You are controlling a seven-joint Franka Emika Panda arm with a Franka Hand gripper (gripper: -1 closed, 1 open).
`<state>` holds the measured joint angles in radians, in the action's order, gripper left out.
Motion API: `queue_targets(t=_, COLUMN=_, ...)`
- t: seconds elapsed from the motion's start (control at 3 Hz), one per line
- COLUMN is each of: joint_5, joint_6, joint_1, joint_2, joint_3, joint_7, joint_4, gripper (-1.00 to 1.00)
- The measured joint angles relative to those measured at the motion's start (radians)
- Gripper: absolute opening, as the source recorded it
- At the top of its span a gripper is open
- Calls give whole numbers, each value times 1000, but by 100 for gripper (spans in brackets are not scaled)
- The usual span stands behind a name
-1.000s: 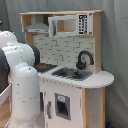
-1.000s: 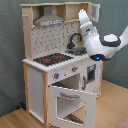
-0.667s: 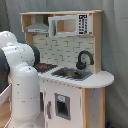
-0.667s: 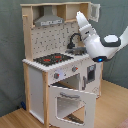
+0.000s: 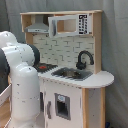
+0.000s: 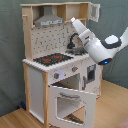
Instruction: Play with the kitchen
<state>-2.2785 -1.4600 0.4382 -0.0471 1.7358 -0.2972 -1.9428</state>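
The kitchen [image 5: 70, 75] is being shown standing upright on a wooden floor [image 6: 112, 107] in both exterior views, with a grey curtain [image 6: 10, 55] hanging behind it. In the second exterior view the kitchen [image 6: 55, 65] is being seen from its hob end, and the windowed oven door [image 6: 70, 102] is being held wide open, hinged at its left side and swinging outward sideways. The red-ringed hob [image 6: 52, 59] is being shown on the worktop, with the black faucet [image 6: 74, 40] arching over the sink just beyond it. The grey hood [image 6: 48, 19] is being displayed above, against the pegboard back [image 6: 52, 39].

The white arm [image 6: 97, 45] is being reached in from the second exterior view's right, above the counter, its slim far end pointing up toward the upper shelf near the faucet. The gripper [image 6: 74, 21] is being seen only side-on there, so whether its fingers are parted or together cannot be told.

In the first exterior view the arm's bulky white body [image 5: 22, 80] is being shown at the first exterior view's left, in front of the hob, while the faucet [image 5: 84, 59], the sink [image 5: 72, 74] and the microwave-style cupboard [image 5: 70, 25] are being left in plain sight.
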Motion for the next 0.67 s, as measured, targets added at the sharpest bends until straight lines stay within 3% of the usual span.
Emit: queue_targets(t=0.67, joint_5=47, joint_6=-223, joint_1=-1, joint_2=-2, joint_3=4, joint_7=-10, joint_4=-3, gripper=100)
